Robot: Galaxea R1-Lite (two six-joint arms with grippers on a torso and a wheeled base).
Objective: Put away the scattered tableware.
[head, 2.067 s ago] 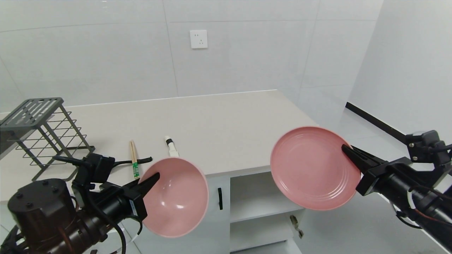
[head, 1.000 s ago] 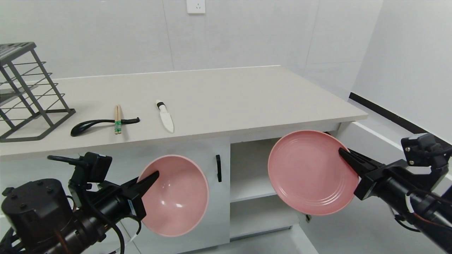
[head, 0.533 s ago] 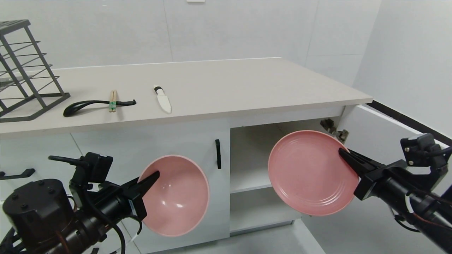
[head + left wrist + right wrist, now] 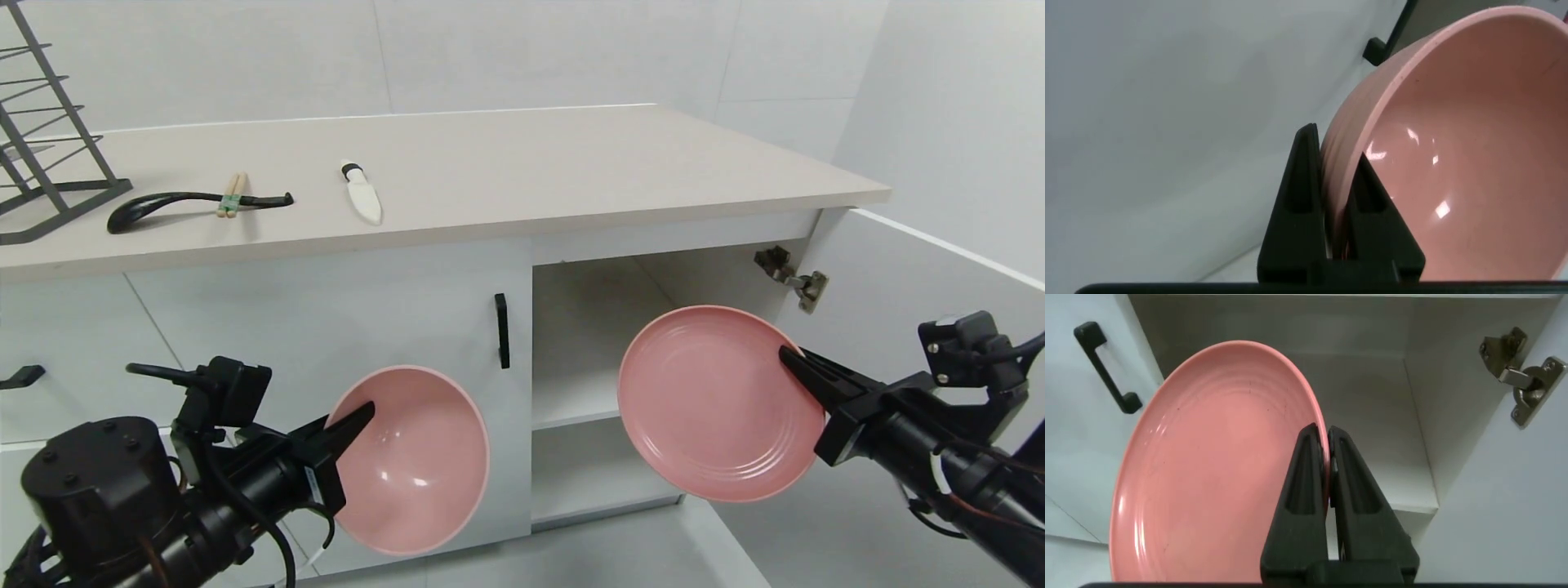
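Observation:
My left gripper (image 4: 359, 416) is shut on the rim of a pink bowl (image 4: 416, 474) (image 4: 1454, 155), held on edge in front of the closed cabinet door (image 4: 326, 327). A pink plate (image 4: 710, 404) (image 4: 1217, 465) is clamped at its rim by my right gripper (image 4: 790, 359), shut, in front of the open cabinet compartment (image 4: 596, 343). On the countertop (image 4: 522, 163) lie a black spoon (image 4: 163, 204), a pair of chopsticks (image 4: 230, 194) and a white knife (image 4: 361, 194). In the wrist views the fingers (image 4: 1306, 204) (image 4: 1308, 490) pinch each rim.
A dark wire rack (image 4: 41, 122) stands at the counter's left end. The right cabinet door (image 4: 922, 278) is swung open, its hinge (image 4: 792, 278) showing, with a shelf (image 4: 580, 400) inside. A black handle (image 4: 500, 331) sits on the closed door.
The head view has sunk from above the counter to cabinet level, so the countertop things shifted upward in the picture. Both grippers keep their hold on bowl and plate.

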